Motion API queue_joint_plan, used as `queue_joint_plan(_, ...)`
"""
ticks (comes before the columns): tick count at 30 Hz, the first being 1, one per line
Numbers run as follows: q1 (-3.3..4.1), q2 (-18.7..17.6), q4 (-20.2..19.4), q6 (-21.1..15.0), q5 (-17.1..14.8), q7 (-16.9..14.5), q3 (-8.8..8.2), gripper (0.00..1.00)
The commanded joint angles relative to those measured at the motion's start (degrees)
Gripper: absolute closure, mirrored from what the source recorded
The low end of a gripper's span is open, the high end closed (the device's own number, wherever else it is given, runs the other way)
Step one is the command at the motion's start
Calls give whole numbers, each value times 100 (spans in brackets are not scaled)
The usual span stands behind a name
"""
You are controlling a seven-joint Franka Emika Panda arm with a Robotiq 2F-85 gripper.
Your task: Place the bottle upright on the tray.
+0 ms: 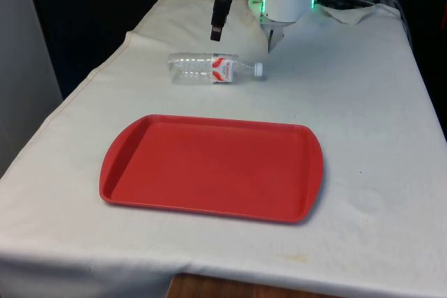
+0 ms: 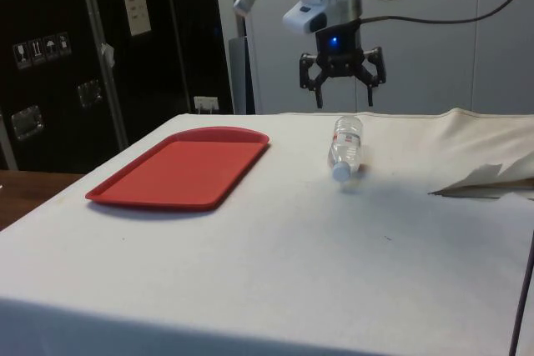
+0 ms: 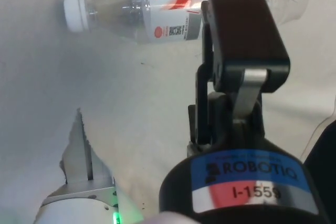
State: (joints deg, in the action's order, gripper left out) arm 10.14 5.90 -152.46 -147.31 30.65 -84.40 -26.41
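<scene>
— Where is the bottle [image 1: 213, 68]?
— On its side on the counter [image 1: 363, 102], just beyond the far edge of the red tray [image 1: 209, 169], its white cap [image 1: 258, 70] towards the front view's right.
— Is it touching the tray?
— No, bare cloth lies between them.
— And the fingers [image 2: 319, 91]?
— Spread wide, holding nothing; the gripper [image 2: 343, 94] hangs in the air above the bottle's far side.

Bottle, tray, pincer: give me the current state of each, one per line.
Bottle: lying on its side on the cloth, white cap on, not on the tray.
Tray: flat on the table, nothing on it.
Pincer: open, hanging above the bottle, holding nothing.
</scene>
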Motion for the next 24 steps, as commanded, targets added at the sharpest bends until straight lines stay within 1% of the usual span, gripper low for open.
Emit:
queue_joint_plan(1,-11,-29,40,11,86,103,17,0)
queue_joint_plan(3,-6,-23,29,11,63,80,11,0)
queue_joint_plan(4,0,-11,6,6,0,17,0,0)
queue_joint_plan(5,-6,-17,23,11,46,63,11,0)
queue_joint_plan(7,-6,-17,17,11,34,52,6,0)
queue_joint_plan(12,0,-29,46,74,166,206,86,0)
queue_joint_plan(14,-11,-29,63,143,252,327,155,0)
queue_joint_plan(15,11,-11,11,115,52,155,126,0)
queue_joint_plan(16,-11,-29,69,160,286,372,178,0)
queue_joint_plan(20,-6,-17,69,246,447,573,252,0)
queue_joint_plan(21,0,-11,69,281,521,665,286,0)
queue_joint_plan(23,6,-11,63,315,579,745,327,0)
queue_joint_plan(24,17,-6,23,275,435,619,298,0)
